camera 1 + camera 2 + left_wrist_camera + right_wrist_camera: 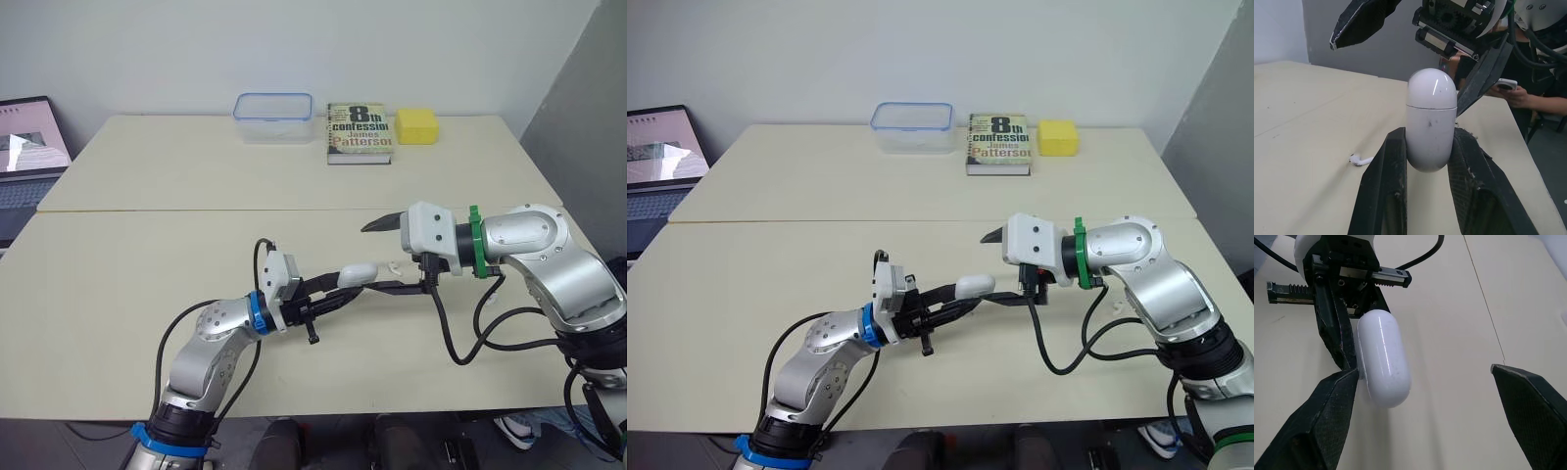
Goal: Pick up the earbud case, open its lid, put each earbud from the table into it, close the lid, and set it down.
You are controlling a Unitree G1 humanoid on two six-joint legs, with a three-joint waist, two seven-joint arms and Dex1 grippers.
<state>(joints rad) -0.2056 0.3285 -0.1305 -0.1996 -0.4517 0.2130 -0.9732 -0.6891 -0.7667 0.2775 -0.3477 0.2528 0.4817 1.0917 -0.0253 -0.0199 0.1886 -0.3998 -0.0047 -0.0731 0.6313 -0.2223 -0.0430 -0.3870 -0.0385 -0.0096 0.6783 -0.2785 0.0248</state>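
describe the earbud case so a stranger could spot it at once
Look over the middle of the near cream table. The earbud case is the smooth white pill held by the left gripper between its black fingers, far bigger than the tiny earbud on the table nearby.

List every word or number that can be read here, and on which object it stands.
"8th confession": cover of the book.
"James Patterson": same cover, below the title.
Laptop screen: nothing readable, too blurred.
Earbud case: no lettering visible.
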